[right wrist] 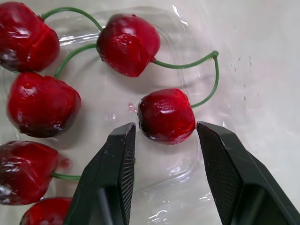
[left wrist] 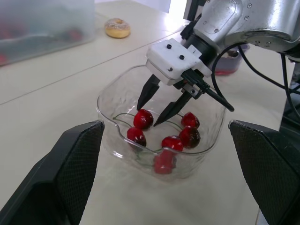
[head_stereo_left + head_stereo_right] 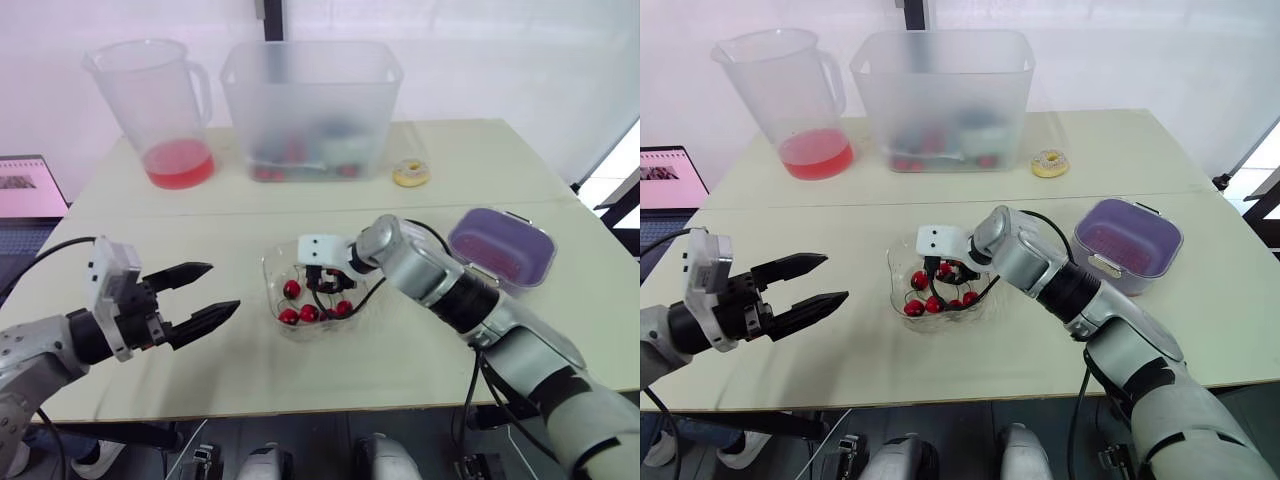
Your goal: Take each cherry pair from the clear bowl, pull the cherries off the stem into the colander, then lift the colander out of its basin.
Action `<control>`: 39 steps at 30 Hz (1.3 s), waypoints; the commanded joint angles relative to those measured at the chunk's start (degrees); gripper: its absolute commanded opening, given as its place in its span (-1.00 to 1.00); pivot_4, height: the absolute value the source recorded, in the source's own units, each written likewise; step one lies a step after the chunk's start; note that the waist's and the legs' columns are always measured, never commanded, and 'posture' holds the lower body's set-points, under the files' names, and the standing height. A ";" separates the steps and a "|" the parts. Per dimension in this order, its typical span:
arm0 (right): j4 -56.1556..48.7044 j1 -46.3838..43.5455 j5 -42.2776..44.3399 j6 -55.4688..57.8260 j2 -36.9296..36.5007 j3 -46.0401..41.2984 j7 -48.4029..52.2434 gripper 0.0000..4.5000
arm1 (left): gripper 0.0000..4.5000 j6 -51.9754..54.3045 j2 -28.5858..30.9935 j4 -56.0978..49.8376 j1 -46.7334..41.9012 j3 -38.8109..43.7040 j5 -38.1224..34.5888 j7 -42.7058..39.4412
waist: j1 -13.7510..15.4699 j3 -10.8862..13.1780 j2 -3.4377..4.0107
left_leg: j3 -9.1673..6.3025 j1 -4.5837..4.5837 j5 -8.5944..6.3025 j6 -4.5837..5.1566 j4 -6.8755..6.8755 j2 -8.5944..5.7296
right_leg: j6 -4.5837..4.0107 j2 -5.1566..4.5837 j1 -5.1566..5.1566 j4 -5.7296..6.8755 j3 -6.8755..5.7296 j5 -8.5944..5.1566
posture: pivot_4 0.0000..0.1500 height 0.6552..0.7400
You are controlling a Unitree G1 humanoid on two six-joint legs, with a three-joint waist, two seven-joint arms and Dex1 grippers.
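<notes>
Head view: left gripper [image 3: 224, 287] spread wide, empty, hovering left of clear plastic bowl [image 3: 268, 276]. Right gripper [image 3: 325, 290] dipped into bowl. Purple colander [image 3: 500, 245] right of bowl. Pitcher [image 3: 150, 100] with red liquid, frosted tub [image 3: 310, 100] and doughnut [image 3: 411, 173] behind.

Left wrist view: tapered black fingers [image 2: 146, 93] parted over six-odd red cherries [image 2: 174, 136] in wavy-rimmed bowl.

Right wrist view: fingers flank one glossy cherry [image 1: 166, 116], narrow gap each side. Green stem [image 1: 210, 77] arcs to neighbour.

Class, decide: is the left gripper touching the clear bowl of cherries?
Apart. The right eye view shows a strip of bare table between the open left gripper and the bowl.
</notes>
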 commanded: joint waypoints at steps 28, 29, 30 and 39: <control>1.72 -1.56 -4.73 3.86 4.82 -3.08 1.66 0.24 | 1.00 -0.48 1.72 -2.10 1.59 2.64 -2.80 0.76 | 0.21 0.01 0.02 | 0.00 -0.02 0.02 -0.04 -0.08 -0.03 | 0.00 -0.03 -0.03 -0.04 0.00 0.00 | 1.00 -0.21; 1.46 -1.48 -4.78 4.04 4.63 -3.04 1.80 0.24 | 1.00 -0.54 1.71 -2.06 1.41 2.43 -2.83 0.87 | 0.21 0.02 0.02 | 0.00 -0.02 0.02 -0.04 -0.08 -0.03 | 0.00 -0.03 -0.03 -0.04 0.00 0.00 | 1.00 -0.21; 1.17 -1.44 -4.81 4.20 4.38 -2.98 1.98 0.24 | 1.00 -0.60 1.70 -1.99 1.23 2.28 -2.82 0.94 | 0.21 0.02 0.03 | 0.00 -0.02 0.02 -0.04 -0.09 -0.03 | 0.00 -0.03 -0.03 -0.04 0.00 0.00 | 1.00 -0.21; 0.98 -1.34 -4.77 6.37 4.17 -3.01 1.82 0.24 | 1.00 -0.98 1.62 -1.67 0.83 1.95 -2.23 0.84 | 0.19 0.02 0.03 | 0.00 -0.02 0.02 -0.04 -0.09 -0.03 | 0.00 -0.03 -0.04 -0.04 0.00 0.00 | 1.00 -0.21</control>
